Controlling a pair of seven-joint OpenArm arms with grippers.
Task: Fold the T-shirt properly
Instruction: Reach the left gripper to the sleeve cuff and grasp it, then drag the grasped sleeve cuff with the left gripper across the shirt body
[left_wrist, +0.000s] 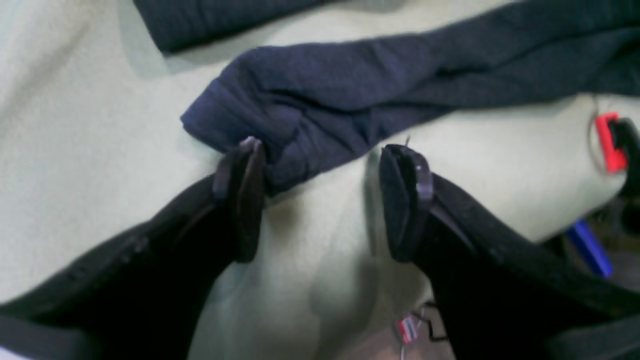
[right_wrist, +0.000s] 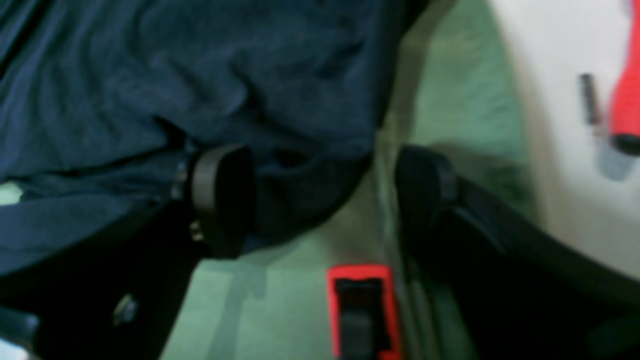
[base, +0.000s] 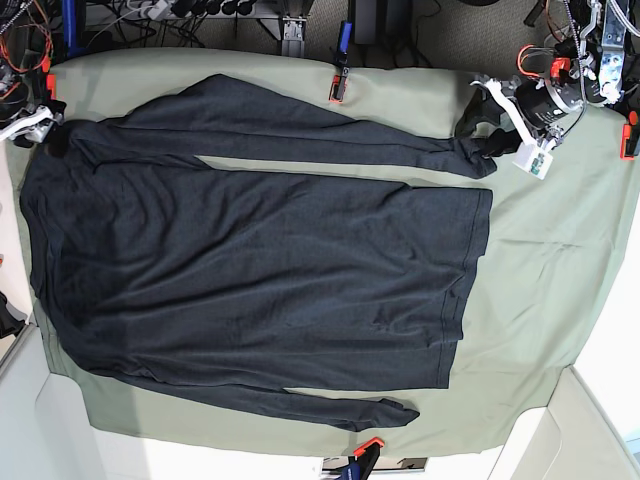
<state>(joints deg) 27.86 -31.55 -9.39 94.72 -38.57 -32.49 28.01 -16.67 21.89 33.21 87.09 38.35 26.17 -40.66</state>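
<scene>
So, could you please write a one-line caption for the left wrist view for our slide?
Open left gripper poised at the cuff of the T-shirt sleeve, lying on the green sheet.

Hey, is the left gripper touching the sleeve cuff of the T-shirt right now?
Not touching. In the left wrist view, the left gripper is open, and one finger hovers over the bunched cuff of the T-shirt; the other stands clear over the green sheet.
</scene>
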